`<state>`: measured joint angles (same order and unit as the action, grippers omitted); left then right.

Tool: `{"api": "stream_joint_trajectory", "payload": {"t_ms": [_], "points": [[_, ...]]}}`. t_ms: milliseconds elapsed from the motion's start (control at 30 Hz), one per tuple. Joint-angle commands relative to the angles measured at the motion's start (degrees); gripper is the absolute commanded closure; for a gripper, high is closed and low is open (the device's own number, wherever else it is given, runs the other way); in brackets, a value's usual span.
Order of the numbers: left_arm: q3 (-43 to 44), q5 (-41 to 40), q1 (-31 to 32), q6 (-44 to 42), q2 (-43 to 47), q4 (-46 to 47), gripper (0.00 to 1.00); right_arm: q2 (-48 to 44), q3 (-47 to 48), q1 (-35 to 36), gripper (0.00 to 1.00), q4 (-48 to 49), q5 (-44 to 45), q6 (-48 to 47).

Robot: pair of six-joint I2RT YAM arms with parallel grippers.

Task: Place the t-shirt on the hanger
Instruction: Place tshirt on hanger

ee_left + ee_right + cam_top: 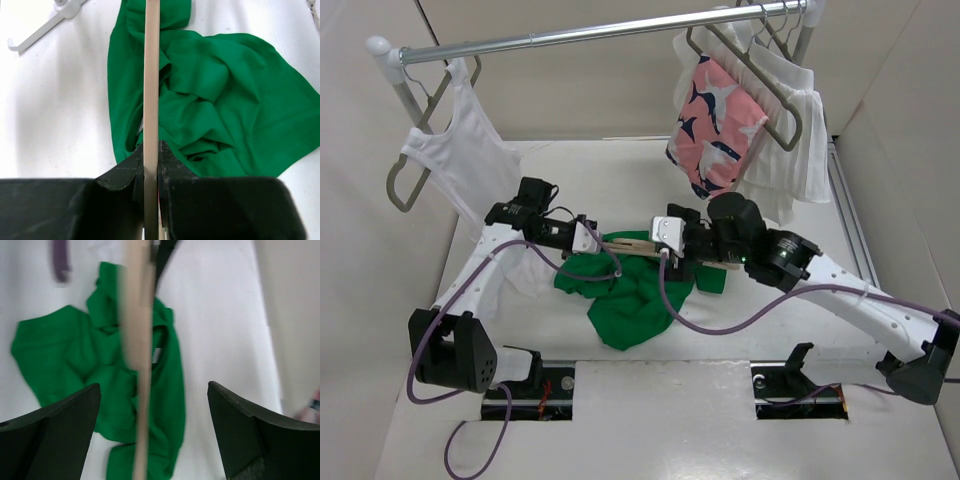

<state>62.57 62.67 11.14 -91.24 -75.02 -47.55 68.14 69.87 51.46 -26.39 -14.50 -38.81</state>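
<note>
The green t-shirt [625,300] lies crumpled on the white table between the two arms. The pale wooden hanger [632,244] is held high above it. My left gripper [592,238] is shut on the hanger. In the left wrist view the jaws [151,150] clamp the beige bar [151,75], with the t-shirt [220,100] below and to the right. My right gripper [670,238] faces the hanger's other end and is open. In the right wrist view the blurred bar [137,340] runs between the spread fingers [60,425] without touching them, over the t-shirt [75,355].
A clothes rail [600,33] spans the back. A white tank top [460,155] hangs on a grey hanger at the left. A pink patterned garment [715,125] and a white garment [790,140] hang at the right. A purple cable [720,320] trails over the table.
</note>
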Motion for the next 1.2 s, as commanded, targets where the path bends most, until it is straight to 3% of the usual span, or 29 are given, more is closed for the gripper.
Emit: {"api": "stream_joint_trajectory", "payload": {"t_ms": [0, 167, 267, 333, 367, 433, 467, 500, 567, 600, 633, 700, 733, 833, 867, 900, 933, 1000, 1033, 1167], "points": [[1.86, 2.36, -0.41, 4.41, 0.32, 2.55, 1.00, 0.33, -1.13, 0.92, 0.09, -1.05, -5.62, -0.22], [2.39, 3.59, -0.41, 0.72, 0.32, -0.61, 1.00, 3.65, -1.84, 0.92, 0.11, 5.02, -0.80, 0.49], [2.39, 3.59, 0.11, -0.77, 0.84, -2.54, 1.00, 6.82, -0.35, 0.92, 0.24, 7.41, -0.79, 0.49], [2.39, 3.59, 0.11, -2.88, 0.84, -4.04, 1.00, 8.23, 0.18, 0.92, 0.39, 8.90, -0.79, 0.49], [2.39, 3.59, 0.11, -2.89, 1.37, -4.65, 1.00, 8.76, 0.18, 0.92, 0.58, 9.95, -1.57, 0.49], [2.39, 4.21, 0.11, -3.50, 1.37, -5.35, 1.00, 9.99, -0.43, 0.92, 0.75, 10.48, -2.81, 0.49], [2.39, 4.82, 0.11, -3.50, 1.37, -5.36, 1.00, 10.00, -0.43, 0.92, 0.92, 11.18, -2.81, 0.49], [2.39, 4.83, 0.11, -3.50, 1.37, -5.97, 1.00, 10.00, -0.43, 0.92, 1.00, 11.19, -2.81, 0.49], [2.39, 6.05, 0.11, -2.72, 1.37, -6.59, 1.00, 8.86, -0.96, 0.92, 1.00, 11.19, -1.42, 1.10], [2.39, 6.06, 0.11, 0.77, 1.98, -5.63, 0.90, 8.07, -1.66, 0.14, 1.00, 11.19, -0.71, 1.62], [2.39, 6.84, 0.11, 3.33, 1.99, -4.58, 0.54, 6.50, -2.71, -0.91, 1.00, 11.19, 0.17, 2.85], [2.39, 8.60, 0.11, 7.29, 2.68, -1.85, 0.24, 5.17, -4.03, -2.76, 1.00, 10.32, 0.70, 3.39], [2.39, 9.30, 0.11, 10.18, 2.69, -1.06, 0.00, 4.12, -5.34, -4.95, 1.00, 9.53, 0.70, 4.34], [0.55, 9.84, -0.41, 23.77, 5.49, 10.15, 0.00, 2.27, -7.80, -8.47, 1.00, 5.50, 3.60, 5.93], [-0.50, 8.53, -0.41, 39.06, 6.55, 15.76, 0.00, 1.57, -8.42, -9.27, 1.00, 4.60, 4.21, 6.46], [-1.73, 3.30, -0.41, 45.30, 9.17, 26.70, 0.00, 0.69, -8.95, -9.97, 1.00, 3.73, 4.91, 6.46], [-3.22, -0.32, -0.41, 48.84, 10.67, 30.63, 0.00, -0.19, -9.48, -9.98, 1.00, 2.93, 6.84, 6.46], [-7.01, -8.40, 1.25, 48.63, 13.66, 33.14, 0.00, -2.92, -10.10, -10.59, 1.00, 0.65, 9.30, 7.07], [-7.80, -16.62, 4.13, 43.05, 13.68, 31.83, 0.00, -3.71, -10.10, -10.59, 1.00, 0.03, 10.62, 7.08], [-8.34, -27.25, 8.72, 35.53, 9.12, 23.30, 0.00, -6.43, -10.63, -11.82, 1.00, -2.00, 10.63, 7.61]]}}
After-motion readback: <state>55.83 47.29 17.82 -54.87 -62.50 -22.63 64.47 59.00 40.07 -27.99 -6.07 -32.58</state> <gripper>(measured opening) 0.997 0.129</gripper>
